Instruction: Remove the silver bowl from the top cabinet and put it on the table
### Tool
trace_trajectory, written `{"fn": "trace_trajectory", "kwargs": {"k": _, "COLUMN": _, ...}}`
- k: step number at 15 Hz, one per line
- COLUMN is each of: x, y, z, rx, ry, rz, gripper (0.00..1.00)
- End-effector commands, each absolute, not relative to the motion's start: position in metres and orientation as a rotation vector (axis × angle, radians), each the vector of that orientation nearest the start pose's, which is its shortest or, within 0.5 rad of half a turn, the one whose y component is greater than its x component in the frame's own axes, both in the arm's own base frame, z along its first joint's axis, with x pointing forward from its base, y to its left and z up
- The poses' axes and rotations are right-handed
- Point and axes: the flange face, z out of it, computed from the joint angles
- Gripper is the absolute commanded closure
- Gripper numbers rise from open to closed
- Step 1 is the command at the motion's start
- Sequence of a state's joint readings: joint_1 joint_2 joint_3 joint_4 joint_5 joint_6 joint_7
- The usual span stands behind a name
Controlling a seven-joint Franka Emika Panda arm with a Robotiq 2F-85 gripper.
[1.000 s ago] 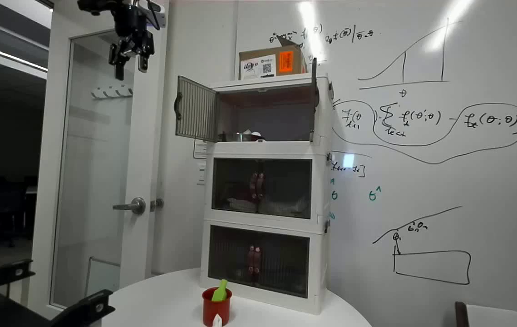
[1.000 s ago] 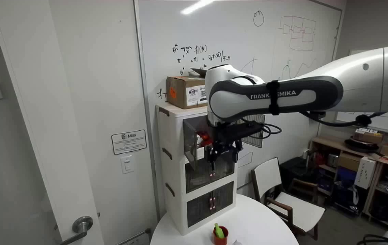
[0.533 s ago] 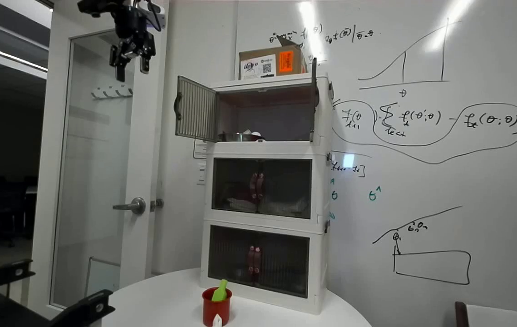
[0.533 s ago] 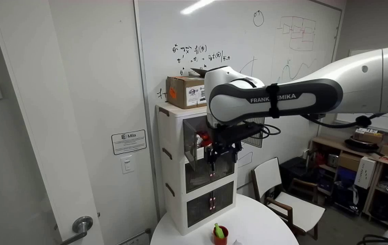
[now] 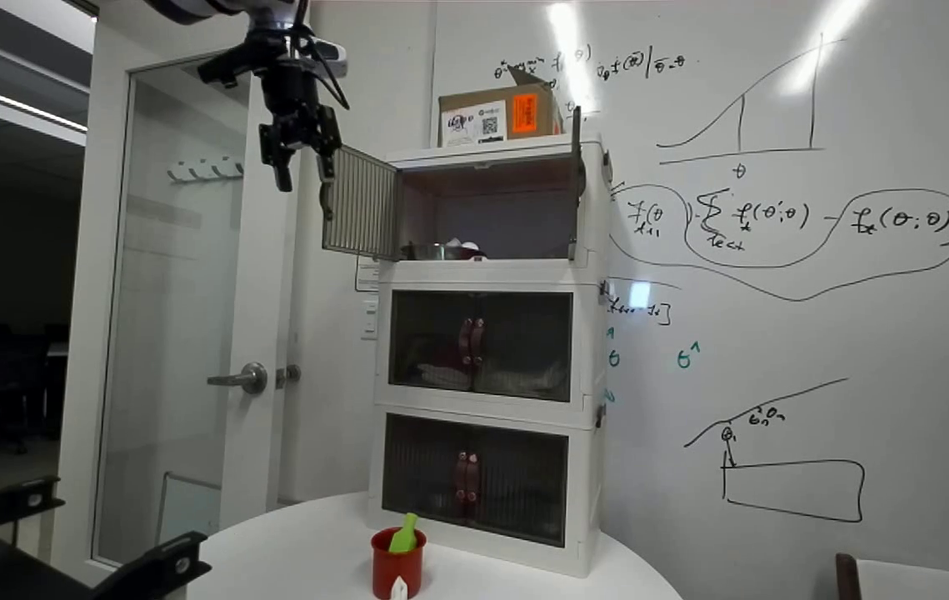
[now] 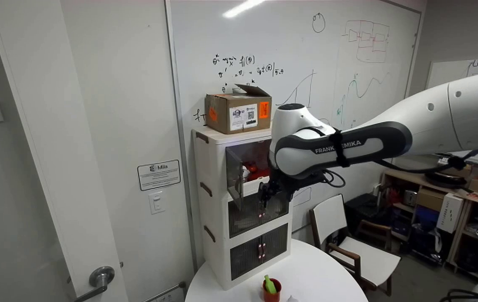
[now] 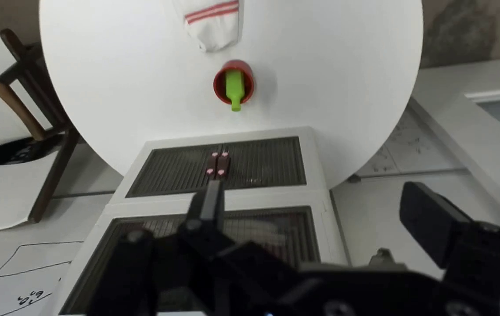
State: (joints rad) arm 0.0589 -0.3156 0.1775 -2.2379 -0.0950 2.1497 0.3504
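Note:
The silver bowl (image 5: pixel 439 251) is a small shiny rim low at the left of the top cabinet (image 5: pixel 474 271) in an exterior view. White and dark items lie beside it. The cabinet's two doors stand open. In an exterior view, a shiny part, perhaps the bowl (image 6: pixel 245 173), shows behind an open door. The bowl is out of the wrist view. My gripper (image 5: pixel 305 177) points down, open and empty, in front of the left open door and apart from the bowl. In the wrist view my gripper's fingers (image 7: pixel 315 202) are wide apart. The round white table (image 7: pixel 342 87) bears the cabinet stack.
A red cup (image 7: pixel 220 90) with a green utensil stands on the table before the stack. A white cloth with red stripes (image 7: pixel 212 26) lies near it. The open left door (image 5: pixel 360 200) and right door (image 5: pixel 576 187) jut outward. A cardboard box (image 5: pixel 474 125) sits on top.
In an exterior view, my gripper has moved right and down, closer to the open left door. The arm also sits lower in the remaining exterior view. The bowl and doors have not moved.

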Motion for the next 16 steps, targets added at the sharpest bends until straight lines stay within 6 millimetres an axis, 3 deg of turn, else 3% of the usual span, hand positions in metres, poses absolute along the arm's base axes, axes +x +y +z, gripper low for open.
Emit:
{"fn": "trace_trajectory", "kwargs": {"k": 1, "x": 0.468, "y": 0.056, "z": 0.524, "rx": -3.02, "ry": 0.263, "rz": -0.59, "gripper": 0.0}}
{"fn": "trace_trajectory", "kwargs": {"k": 5, "x": 0.489, "y": 0.007, "z": 0.533, "rx": -2.829, "ry": 0.294, "rz": -0.759, "gripper": 0.0}}
{"fn": "trace_trajectory", "kwargs": {"k": 8, "x": 0.512, "y": -0.012, "z": 0.534, "rx": -2.75, "ry": 0.418, "rz": -0.766, "gripper": 0.0}}
{"fn": "trace_trajectory", "kwargs": {"k": 16, "x": 0.587, "y": 0.006, "z": 0.535, "rx": -2.592, "ry": 0.738, "rz": -0.728, "gripper": 0.0}}
